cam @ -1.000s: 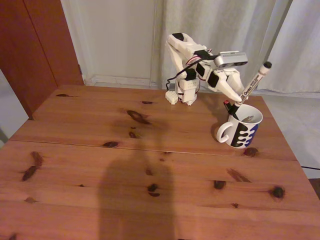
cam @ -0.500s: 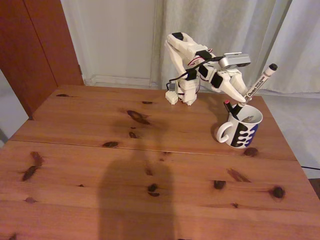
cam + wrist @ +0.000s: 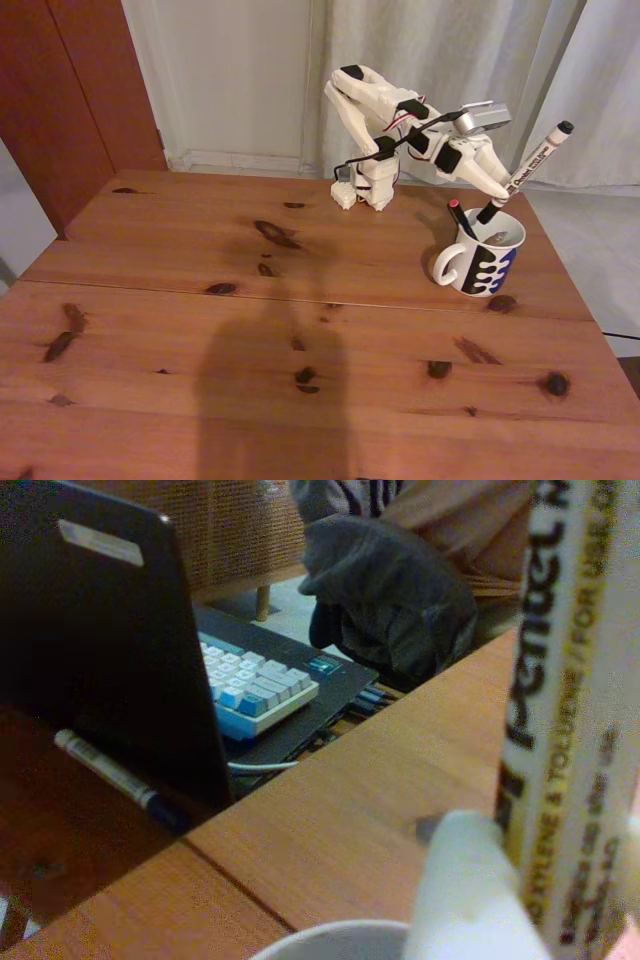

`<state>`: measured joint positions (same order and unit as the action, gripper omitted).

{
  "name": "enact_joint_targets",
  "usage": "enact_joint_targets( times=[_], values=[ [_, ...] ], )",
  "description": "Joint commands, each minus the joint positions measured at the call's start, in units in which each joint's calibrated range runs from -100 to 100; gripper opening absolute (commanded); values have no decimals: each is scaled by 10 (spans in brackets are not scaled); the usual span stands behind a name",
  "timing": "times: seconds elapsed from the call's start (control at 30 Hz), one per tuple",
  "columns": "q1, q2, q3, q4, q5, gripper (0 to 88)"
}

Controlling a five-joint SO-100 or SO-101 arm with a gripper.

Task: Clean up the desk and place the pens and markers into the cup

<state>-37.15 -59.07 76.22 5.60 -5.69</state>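
Fingers of the gripper (image 3: 503, 189) were clenched on the white marker (image 3: 535, 159), which slanted up to the right of it, cap lowermost. Directly below it stood the cup (image 3: 484, 260) on the desk (image 3: 300, 330), a red-tipped pen (image 3: 459, 217) leaning inside.

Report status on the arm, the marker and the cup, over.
Gripper shut on white marker, tilted, lower end over the cup. Black pen with red tip standing in cup. Nothing blocking the drop.
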Motion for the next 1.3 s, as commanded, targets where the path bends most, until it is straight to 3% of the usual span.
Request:
enact_joint_targets(
  times=[0.0, 0.73, 0.93, 1.27],
  values=[
    [-7, -1, 1, 1, 18, 6],
    [2, 0, 40, -5, 19, 12],
    [22, 0, 40, 0, 22, 107],
    [28, 0, 38, -5, 20, 113]
  ],
)
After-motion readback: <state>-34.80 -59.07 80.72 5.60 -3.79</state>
